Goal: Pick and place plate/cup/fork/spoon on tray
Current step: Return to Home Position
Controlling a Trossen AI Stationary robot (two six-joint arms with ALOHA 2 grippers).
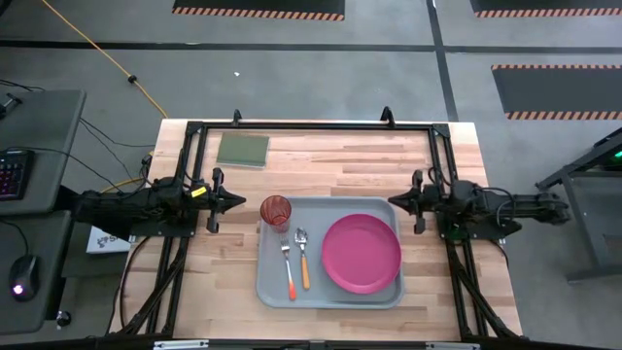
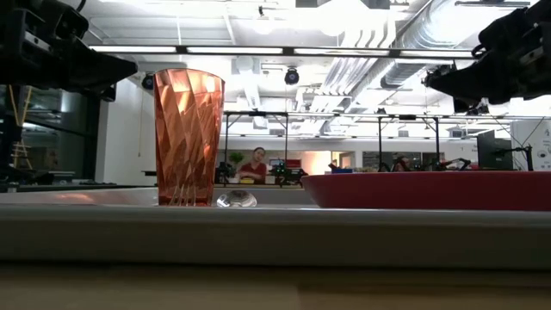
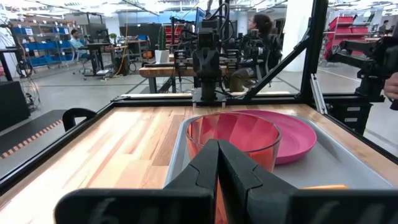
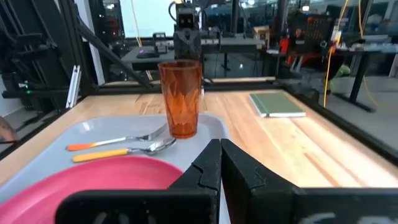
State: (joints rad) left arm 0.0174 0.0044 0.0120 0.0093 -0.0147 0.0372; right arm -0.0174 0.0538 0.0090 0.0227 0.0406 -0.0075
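Four items rest on our tray [image 1: 330, 292] at frame centre: plate [image 1: 361, 254] right, cup [image 1: 276, 210] upper left, fork [image 1: 288, 268] and spoon [image 1: 303, 258] lying handles downward. Left hand [image 1: 239, 201] and right hand [image 1: 394, 201] hover clenched, empty.

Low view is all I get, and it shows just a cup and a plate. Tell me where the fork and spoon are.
Observer: The fork and the spoon lie side by side on the tray, between the cup and the plate.
Operator: Report the claws.
Observer: The left claw is off the tray's cup end and the right claw is off its plate end. Both are shut and empty.
Operator: Name anything off the tray.
Observer: A green pad lies flat on the table near its far left corner, apart from the tray.
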